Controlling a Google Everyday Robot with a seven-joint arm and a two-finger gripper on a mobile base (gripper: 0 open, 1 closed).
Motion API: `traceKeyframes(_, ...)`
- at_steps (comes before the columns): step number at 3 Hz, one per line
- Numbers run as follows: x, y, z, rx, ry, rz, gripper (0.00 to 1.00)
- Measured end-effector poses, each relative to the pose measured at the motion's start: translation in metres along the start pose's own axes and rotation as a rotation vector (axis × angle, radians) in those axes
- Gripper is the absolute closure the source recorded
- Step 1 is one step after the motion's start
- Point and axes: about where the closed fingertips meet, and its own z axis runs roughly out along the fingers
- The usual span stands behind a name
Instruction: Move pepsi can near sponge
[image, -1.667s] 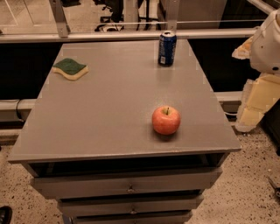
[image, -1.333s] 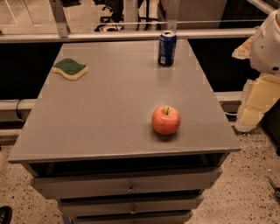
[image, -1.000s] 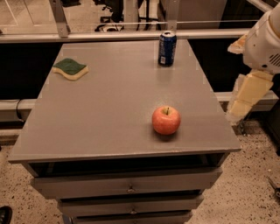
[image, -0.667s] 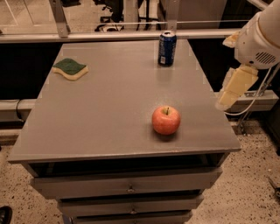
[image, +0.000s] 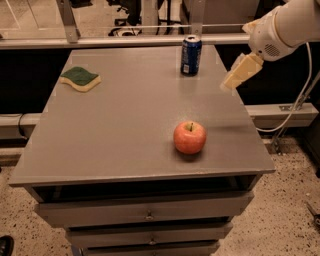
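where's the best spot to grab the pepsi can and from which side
Take the can across the middle of its round wall. It stands upright near the table's far edge, and the gripper hangs just to its right, so a level approach from the right looks shortest.

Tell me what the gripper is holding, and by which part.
Nothing. The gripper hangs above the right edge of the table, apart from the pepsi can, which stands free at the far edge.

white rounded arm (image: 292, 20) — cream gripper (image: 232, 79) upper right, white cable (image: 296, 106)
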Motion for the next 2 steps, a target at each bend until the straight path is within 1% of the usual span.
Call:
traceKeyframes(1, -0.016, -0.028, 0.021, 0.03, -0.139, 0.078, 0.0)
traceKeyframes(2, -0.014, -0.033, 0.037, -0.005, -0.163, 0.247, 0.0)
